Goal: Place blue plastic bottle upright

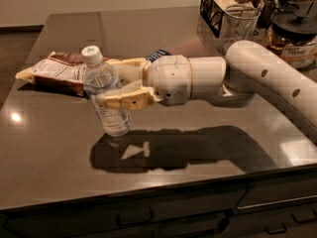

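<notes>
The blue plastic bottle [105,92] is a small clear bottle with a white cap, in the middle left of the camera view. It stands nearly upright, tilted a little to the left, with its base at or just above the dark table [59,148]. My gripper [110,82] reaches in from the right and is shut on the bottle's middle, one tan finger [124,100] in front of it and the other behind. The white arm [257,78] stretches away to the right.
A red and white snack bag [52,72] lies flat just behind and left of the bottle. A dark blue wrapper [157,54] shows behind the gripper. A black wire basket [223,9], a glass [238,28] and jars [294,33] stand at the back right.
</notes>
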`<state>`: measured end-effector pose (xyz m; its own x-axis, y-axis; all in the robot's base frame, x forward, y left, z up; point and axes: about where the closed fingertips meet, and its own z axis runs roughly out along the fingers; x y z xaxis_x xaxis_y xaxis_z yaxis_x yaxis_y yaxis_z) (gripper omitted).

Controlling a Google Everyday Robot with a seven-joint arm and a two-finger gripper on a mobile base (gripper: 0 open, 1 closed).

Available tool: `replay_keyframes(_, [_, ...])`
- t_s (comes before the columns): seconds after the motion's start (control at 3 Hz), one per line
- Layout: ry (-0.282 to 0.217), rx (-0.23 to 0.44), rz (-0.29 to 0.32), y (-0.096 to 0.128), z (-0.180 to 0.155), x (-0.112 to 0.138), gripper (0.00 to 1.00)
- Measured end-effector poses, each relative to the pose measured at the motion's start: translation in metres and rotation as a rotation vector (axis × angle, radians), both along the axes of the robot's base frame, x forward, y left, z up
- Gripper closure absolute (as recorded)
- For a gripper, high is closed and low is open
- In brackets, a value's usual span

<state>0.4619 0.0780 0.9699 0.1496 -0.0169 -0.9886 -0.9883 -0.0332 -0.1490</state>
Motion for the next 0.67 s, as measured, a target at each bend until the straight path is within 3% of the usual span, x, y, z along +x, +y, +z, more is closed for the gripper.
replay_keyframes(0.33, [0.001, 0.03, -0.018, -0.0005, -0.0046, 0.0038, 1.0])
replay_keyframes(0.67, [0.004, 0.05, -0.035, -0.0009, -0.0106, 0.0079, 0.84])
